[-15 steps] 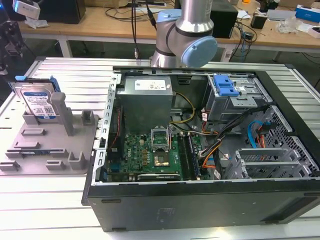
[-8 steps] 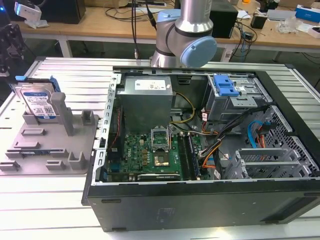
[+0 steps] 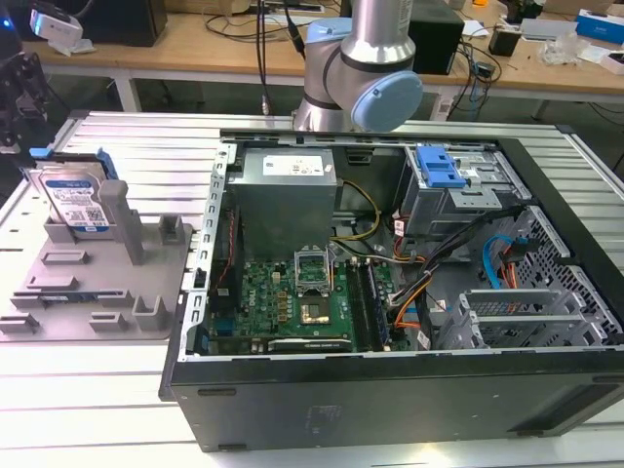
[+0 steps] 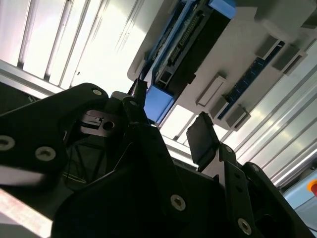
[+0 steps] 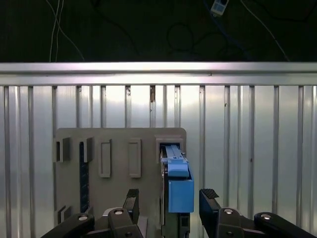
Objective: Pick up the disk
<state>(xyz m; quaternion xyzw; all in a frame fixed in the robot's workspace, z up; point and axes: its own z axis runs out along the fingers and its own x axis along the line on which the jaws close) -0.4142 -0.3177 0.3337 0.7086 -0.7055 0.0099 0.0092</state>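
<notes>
Disk (image 3: 73, 200): stands on edge in grey fixture (image 3: 107, 292), by the bench's (image 3: 127, 146) edge at the exterior view's left | gripper (image 5: 170, 197): fingers spread, still short of the disk's top edge, seemingly not touching | progress: lined up; grasp and lift not yet done

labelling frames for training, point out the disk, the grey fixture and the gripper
disk (image 3: 75, 202), exterior view, on its blue-and-white label
grey fixture (image 3: 102, 275), exterior view, on its base plate
gripper (image 5: 170, 197), first wrist view, midway between its fingertips
</notes>
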